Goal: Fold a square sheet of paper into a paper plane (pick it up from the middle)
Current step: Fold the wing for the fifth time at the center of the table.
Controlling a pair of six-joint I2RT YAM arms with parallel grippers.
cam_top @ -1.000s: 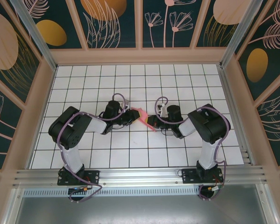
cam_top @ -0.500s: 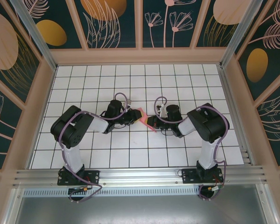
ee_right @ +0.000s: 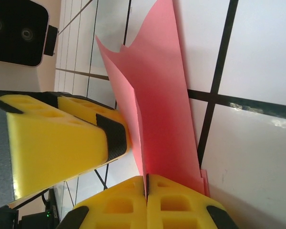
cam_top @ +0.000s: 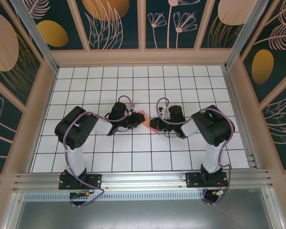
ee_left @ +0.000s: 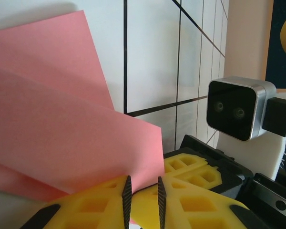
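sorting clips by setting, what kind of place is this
Probably a robot test cell: a white gridded table boxed in by aluminium rails and leaf-print wall panels, with a left arm and right arm bolted at its near edge.

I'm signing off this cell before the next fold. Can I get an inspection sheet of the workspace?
Surface: white gridded table, bare apart from the paper.
Job's things: pink sheet of paper, partly folded, between the two claws at mid-table.
Clutter: nothing seen.
Grippers: right claw shut on the paper's lower edge. Left claw has its jaws a narrow gap apart with the paper's edge at the tips; whether it grips is unclear.
Cables: purple cables loop above each wrist, clear of the paper.
Surroundings: floral panels on three sides, aluminium rail at the near edge.
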